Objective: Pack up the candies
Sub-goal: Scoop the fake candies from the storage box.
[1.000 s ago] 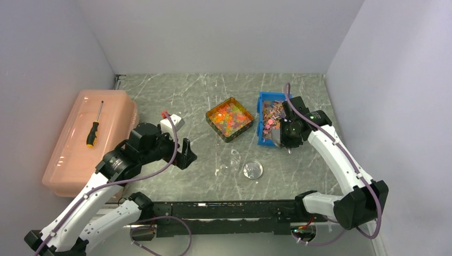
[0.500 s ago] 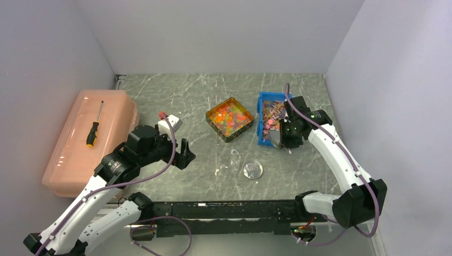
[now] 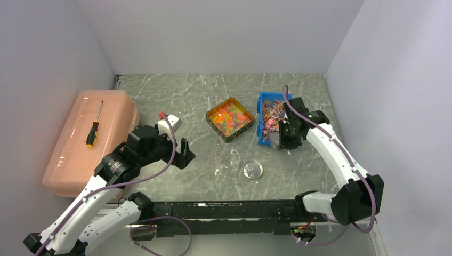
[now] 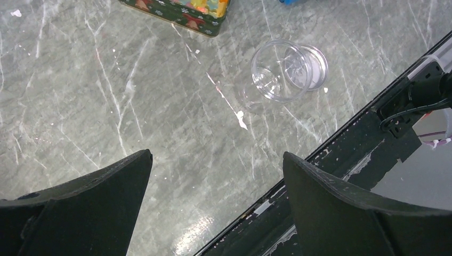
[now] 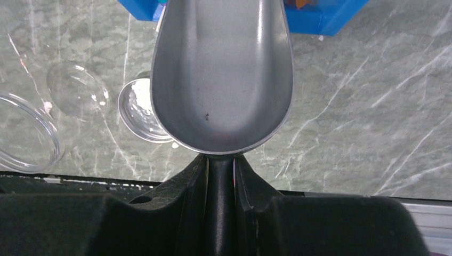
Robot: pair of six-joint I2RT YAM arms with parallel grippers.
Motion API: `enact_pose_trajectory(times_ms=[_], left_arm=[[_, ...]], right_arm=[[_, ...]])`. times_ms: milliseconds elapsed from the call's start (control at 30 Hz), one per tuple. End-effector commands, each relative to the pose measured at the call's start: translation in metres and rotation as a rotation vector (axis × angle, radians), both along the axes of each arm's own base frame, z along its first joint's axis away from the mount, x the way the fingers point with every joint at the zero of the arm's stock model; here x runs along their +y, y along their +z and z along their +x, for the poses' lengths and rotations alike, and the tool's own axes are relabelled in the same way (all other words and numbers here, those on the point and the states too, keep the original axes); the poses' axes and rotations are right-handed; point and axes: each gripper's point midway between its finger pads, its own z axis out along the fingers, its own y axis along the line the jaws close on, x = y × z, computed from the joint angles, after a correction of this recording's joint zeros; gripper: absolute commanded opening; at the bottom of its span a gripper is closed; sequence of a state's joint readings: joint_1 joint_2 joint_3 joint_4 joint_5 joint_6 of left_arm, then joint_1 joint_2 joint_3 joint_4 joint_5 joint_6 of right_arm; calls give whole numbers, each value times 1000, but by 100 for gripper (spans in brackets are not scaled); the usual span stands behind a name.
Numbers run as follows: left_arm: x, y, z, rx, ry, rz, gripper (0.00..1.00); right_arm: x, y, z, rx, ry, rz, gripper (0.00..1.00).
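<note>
The candies (image 3: 229, 117) lie heaped in a green tin (image 3: 214, 124), off to the left of the right pincer (image 5: 220, 172) and just ahead of the left pincer (image 4: 216, 160). They are tiny and glossy, so they are probably light, hard and quick to roll or scatter. Pinching single pieces looks hopeless; they want lifting in bulk.

The right pincer is clamped on the handle of a metal scoop (image 5: 222, 74), whose bowl is empty and points away from it. That handle grip looks like the right hold, provided the bowl is kept level once it is loaded.

The left pincer hangs above the worktop (image 4: 106, 96) with its jaws spread wide and nothing between them. A clear jar (image 4: 281, 71) stands ahead and to its right, a little apart from its lid (image 4: 317, 66). The jar looks thin and light, so it is likely to tip or slide if nudged.

A blue bin (image 3: 260, 140) of pinkish pieces sits at the scoop's tip, between the right pincer and the tin. Its walls are what the scoop must clear.
</note>
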State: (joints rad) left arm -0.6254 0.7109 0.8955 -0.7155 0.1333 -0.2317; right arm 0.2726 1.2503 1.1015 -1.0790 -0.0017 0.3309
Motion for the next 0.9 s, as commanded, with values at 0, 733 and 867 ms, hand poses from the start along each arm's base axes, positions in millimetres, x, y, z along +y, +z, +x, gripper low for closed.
enact_pose_trajectory(times_ms=[0,733,867], left_arm=[[-1,1,5,-13,13,-5,99],[0,-5,8,3,27,21,99],[1,-7,9,8,31,29,99]], right_arm=[[2,0,18,-52,3,11,0],[-3,-12,85,-225,-144,-37,0],[-3,-20,94,-232,-154,-48,0]])
